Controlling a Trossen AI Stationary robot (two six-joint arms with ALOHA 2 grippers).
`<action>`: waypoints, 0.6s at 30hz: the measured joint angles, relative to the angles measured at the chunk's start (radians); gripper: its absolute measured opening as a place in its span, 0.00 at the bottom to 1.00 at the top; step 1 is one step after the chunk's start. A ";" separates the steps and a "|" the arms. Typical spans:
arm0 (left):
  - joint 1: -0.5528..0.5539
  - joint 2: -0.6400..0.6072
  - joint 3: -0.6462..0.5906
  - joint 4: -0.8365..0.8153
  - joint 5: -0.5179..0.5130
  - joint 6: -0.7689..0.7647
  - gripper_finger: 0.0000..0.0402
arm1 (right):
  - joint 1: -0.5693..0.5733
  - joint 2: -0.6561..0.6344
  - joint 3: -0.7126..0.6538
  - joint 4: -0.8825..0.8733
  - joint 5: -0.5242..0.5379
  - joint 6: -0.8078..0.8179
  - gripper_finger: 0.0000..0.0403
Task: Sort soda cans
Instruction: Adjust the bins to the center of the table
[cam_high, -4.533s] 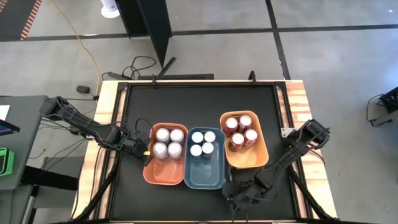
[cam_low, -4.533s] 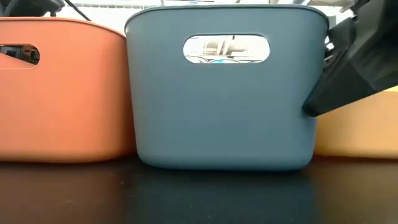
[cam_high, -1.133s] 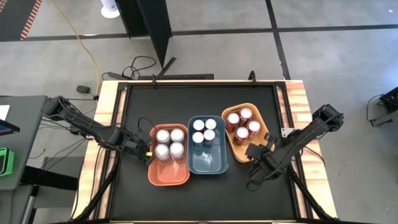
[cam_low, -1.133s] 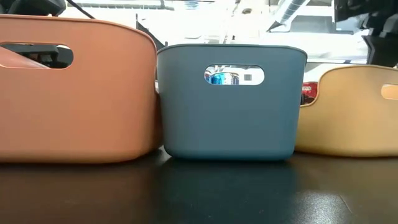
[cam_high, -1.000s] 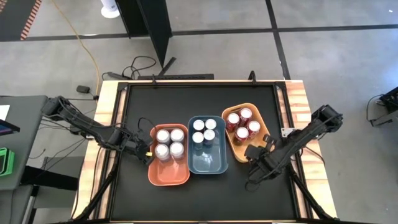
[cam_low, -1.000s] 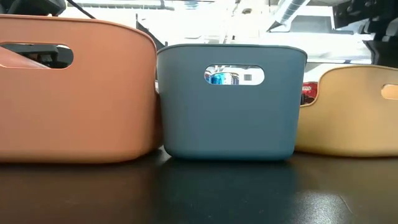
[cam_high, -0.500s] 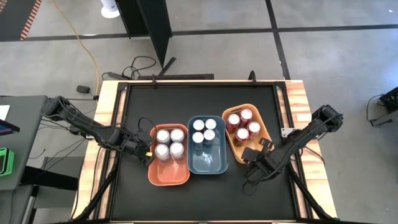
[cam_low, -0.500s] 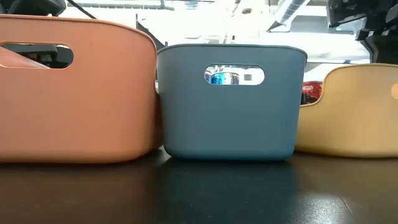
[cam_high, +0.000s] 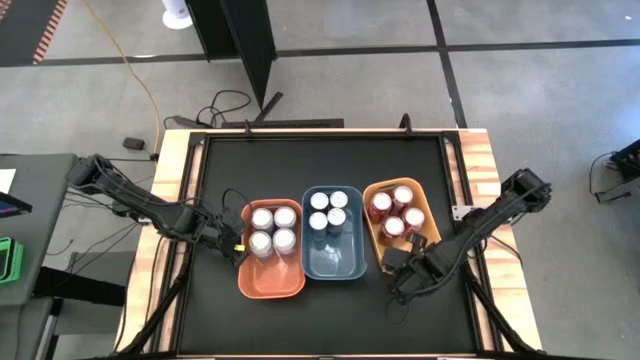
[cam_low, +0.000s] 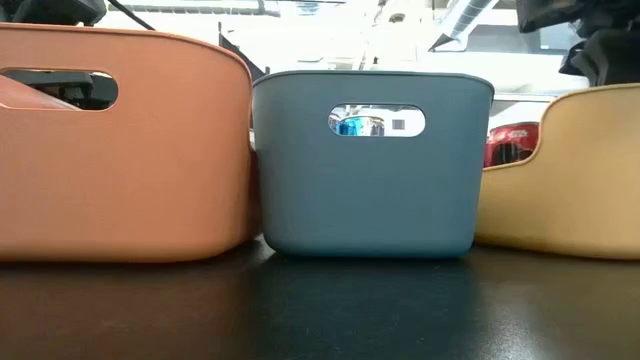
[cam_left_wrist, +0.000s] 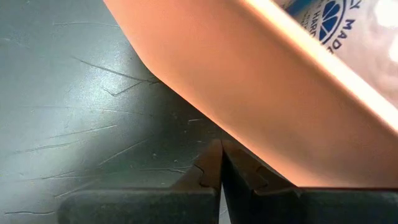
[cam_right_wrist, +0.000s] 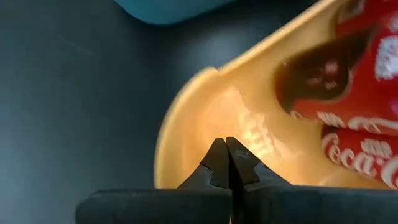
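Cans (cam_high: 273, 229) with silver-white bodies are sitting four together in the orange bin (cam_high: 270, 278), four blue ones (cam_high: 329, 209) are standing in the far half of the blue bin (cam_high: 334, 262), and four red ones (cam_high: 397, 213) are filling the far part of the yellow bin (cam_high: 372, 190), so each colour is already keeping to its own bin and the sorting is looking complete. The three bins are lining up side by side in the middle of the black worktop (cam_high: 320, 160), orange on the left, blue in the centre, yellow on the right. The right pincer (cam_right_wrist: 226, 154), pressed together, is poking its tip at the near end of the yellow bin, apparently using itself as a pusher to nudge the bin into line with its neighbours. The left pincer (cam_left_wrist: 220, 163), likewise pressed together, is resting against the orange bin's left wall, seemingly bracing or squaring that bin rather than gripping anything.
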 joint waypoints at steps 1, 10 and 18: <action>0.000 0.000 0.000 0.000 0.000 0.000 0.00 | -0.001 0.000 0.000 0.014 0.005 -0.010 0.00; 0.000 0.000 0.000 0.000 0.001 0.000 0.00 | -0.022 0.002 0.007 -0.020 0.106 -0.042 0.00; 0.000 0.000 0.001 0.000 -0.003 0.000 0.00 | 0.014 0.002 0.091 -0.174 0.268 -0.009 0.00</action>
